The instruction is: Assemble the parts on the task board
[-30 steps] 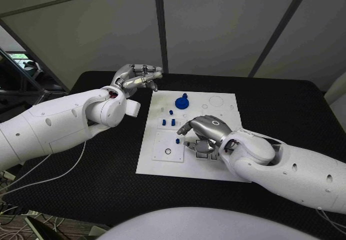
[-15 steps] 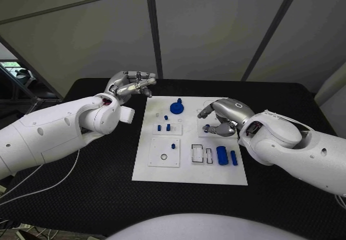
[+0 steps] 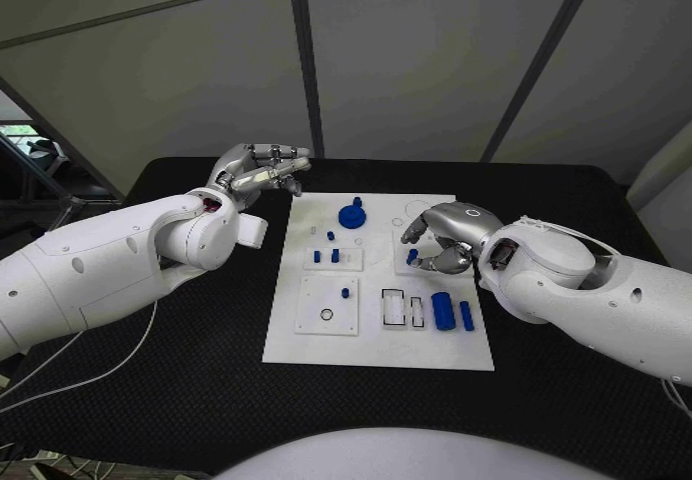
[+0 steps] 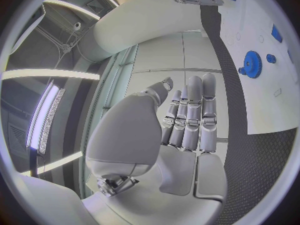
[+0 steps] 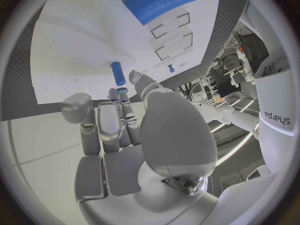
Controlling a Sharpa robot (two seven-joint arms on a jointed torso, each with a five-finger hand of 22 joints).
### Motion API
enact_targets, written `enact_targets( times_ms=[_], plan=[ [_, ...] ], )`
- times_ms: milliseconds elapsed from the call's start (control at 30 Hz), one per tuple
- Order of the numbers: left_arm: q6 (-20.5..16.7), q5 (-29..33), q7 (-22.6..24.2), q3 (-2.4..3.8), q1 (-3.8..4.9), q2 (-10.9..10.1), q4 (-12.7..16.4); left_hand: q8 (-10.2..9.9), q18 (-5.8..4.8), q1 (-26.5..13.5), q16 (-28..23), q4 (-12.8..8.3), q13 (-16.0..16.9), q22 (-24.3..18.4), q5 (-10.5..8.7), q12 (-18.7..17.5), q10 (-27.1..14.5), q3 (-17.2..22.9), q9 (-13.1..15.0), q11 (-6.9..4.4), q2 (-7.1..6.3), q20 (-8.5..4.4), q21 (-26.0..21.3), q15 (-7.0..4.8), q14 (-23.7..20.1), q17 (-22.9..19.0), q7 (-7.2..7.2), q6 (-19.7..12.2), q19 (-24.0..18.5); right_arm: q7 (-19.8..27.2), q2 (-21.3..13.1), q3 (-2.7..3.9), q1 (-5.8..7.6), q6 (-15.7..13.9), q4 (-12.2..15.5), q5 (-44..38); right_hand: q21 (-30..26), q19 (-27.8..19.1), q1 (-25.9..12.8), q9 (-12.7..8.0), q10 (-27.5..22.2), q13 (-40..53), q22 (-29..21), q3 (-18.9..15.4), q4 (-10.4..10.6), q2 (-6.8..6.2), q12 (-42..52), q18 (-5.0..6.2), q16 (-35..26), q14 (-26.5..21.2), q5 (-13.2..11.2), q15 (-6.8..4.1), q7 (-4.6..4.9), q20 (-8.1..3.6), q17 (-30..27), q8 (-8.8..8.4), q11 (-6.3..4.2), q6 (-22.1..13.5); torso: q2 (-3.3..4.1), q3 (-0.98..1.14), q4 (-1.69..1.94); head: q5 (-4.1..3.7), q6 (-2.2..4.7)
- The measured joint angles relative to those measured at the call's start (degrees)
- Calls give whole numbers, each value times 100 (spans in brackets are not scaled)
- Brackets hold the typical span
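The white task board (image 3: 378, 340) lies in the middle of the black table (image 3: 188, 370), and small blue parts are spread over it: a blue gear (image 3: 353, 212) with a knob near the far edge, a pair of short blue pegs (image 3: 326, 256) standing left of centre, one tiny peg (image 3: 345, 293) on a raised white square plate (image 3: 327, 303) with a ring mark, and two blue cylinders (image 3: 451, 310) lying side by side to the right of two empty rectangular slots (image 3: 404, 308). The right hand (image 3: 444, 238) hovers over the board's right middle, fingers curled inward around a small blue piece (image 3: 411, 257) at its fingertips; whether it really grips that piece I cannot tell. Its arm covers the board's right edge. The left hand (image 3: 264, 166) hangs off the board beyond its far left corner, fingers loosely curled with nothing in them. Compared with half a second ago, the right hand sits slightly lower and closer to the centre, the left hand is unchanged, and the parts lie as before. Grey wall panels with dark seams rise behind the table, and a thin cable (image 3: 101, 362) trails across its left side.
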Motion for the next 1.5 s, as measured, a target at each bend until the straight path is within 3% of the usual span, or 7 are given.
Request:
enact_targets(
  times_ms=[100, 433, 700, 1067, 1200, 1400, 1500],
  plan=[
    [4, 0, -3, 0, 0, 0, -3, 0, 0, 0, 0, 0, 0, 0, 0, 0, 0, 0, 0, 0, 0, 0, 0, 0, 0, 0, 0, 0, 0, -24, 49, 0, 0, 95, -50, -25, 0, 0, 44, 0, 0, 0, 0, 0, 0, 44, 61, -1, 0, 0, 0, 0, -19, 0, -1, 0, 0, 20, 0, 3, 3, -1, -3],
    [14, 0, -11, 0, 0, 10, -13, 0, 0, 0, 0, 0, 0, 0, 0, 0, 0, 0, 0, 0, 0, 0, 0, 0, 0, 1, 0, 0, 0, -91, 118, -1, -1, 328, -149, -72, 54, 73, 189, 53, 478, -17, 150, 213, 14, 201, 301, 0, 79, 33, -33, -33, 117, -73, 94, 114, -88, 440, -3, 4, 5, 13, -13],
    [20, 0, -15, 0, 0, 20, -22, 0, 0, 0, 0, 0, 1, -8, 0, 0, 0, 0, 0, 0, 0, 0, -36, 0, 0, -10, 0, 0, 0, -119, 144, 3, 2, 450, -165, -111, 149, 209, 265, 104, 981, -42, 341, 445, -10, 338, 328, 0, 78, 15, -106, -130, 3, -144, 39, 230, -215, 823, -4, 5, 3, 14, -30],
    [24, 0, -20, -1, 0, 19, -23, 0, 0, 0, 0, 0, 1, -7, 0, 0, 0, 0, 0, 0, 0, 0, -36, 0, 0, -9, 0, 0, 0, -180, 157, 4, 7, 414, -161, -192, 238, 279, 316, 115, 1316, -48, 463, 635, -107, 407, 236, 0, 94, 24, -334, -189, -15, -214, 100, 319, -267, 1067, -4, 3, 0, 6, -47],
    [25, 0, -21, -1, 0, 19, -23, 0, 0, 0, 0, 0, 1, -7, 0, 0, 0, 0, 0, 0, 0, 0, -35, 0, 0, -9, 0, 0, 0, -206, 104, -4, -6, 299, -56, -227, 268, 300, 354, 115, 1347, -21, 520, 703, -162, 445, 205, 0, 100, 11, -354, -218, -12, -235, 113, 338, -235, 1071, -7, 4, 0, 11, -55],
    [27, 0, -22, -1, -1, 19, -30, 0, 0, 0, 0, 0, 1, -7, 0, 0, 0, 0, 0, 0, 0, 0, -35, 0, 0, -8, 0, 0, 0, -235, -104, 8, -3, 67, 382, -255, 268, 300, 376, 118, 1356, -8, 537, 736, -196, 468, 169, 0, 99, 11, -366, -218, -9, -235, 121, 338, -226, 1112, -15, 3, 0, 20, -58],
    [27, 1, -24, -1, -1, 20, -34, 0, 0, 0, 1, 0, 0, -7, 0, 0, 0, 0, 0, 0, 0, 0, -35, 0, 0, -8, 0, 0, 0, -239, -180, 116, -5, -35, 637, -255, 268, 300, 377, 118, 1356, -8, 540, 736, -197, 467, 160, 0, 121, 11, -366, -217, -9, -235, 130, 335, -226, 1112, -18, -1, 0, 20, -47]
  ],
)
